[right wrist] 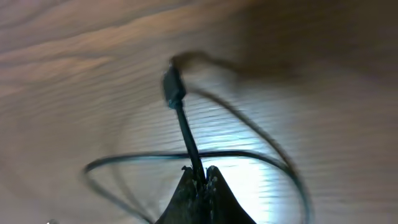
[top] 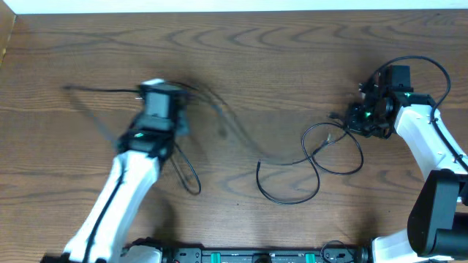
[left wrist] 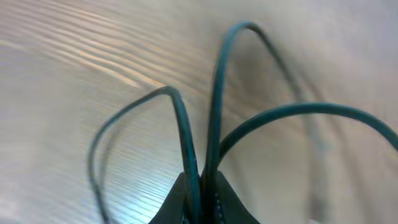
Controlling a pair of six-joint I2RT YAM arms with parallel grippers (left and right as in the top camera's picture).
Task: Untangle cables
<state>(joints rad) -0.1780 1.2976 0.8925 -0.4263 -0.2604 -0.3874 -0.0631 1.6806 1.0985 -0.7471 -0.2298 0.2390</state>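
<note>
Wood-grain tabletop [top: 241, 44] spreads beneath both arms. The left gripper [left wrist: 200, 198] has its jaws pinched tight on the black cables [left wrist: 215, 112]. Several strands rise straight out from between its fingertips and arch away to either side above the surface. The right gripper [right wrist: 200, 182] is clamped on one thin strand of the cables, which runs forward from the jaw tips to a small plug [right wrist: 173, 87] just ahead of them, while another loop crosses right in front of those jaws and curls round to their right, blurred at its far end.
</note>
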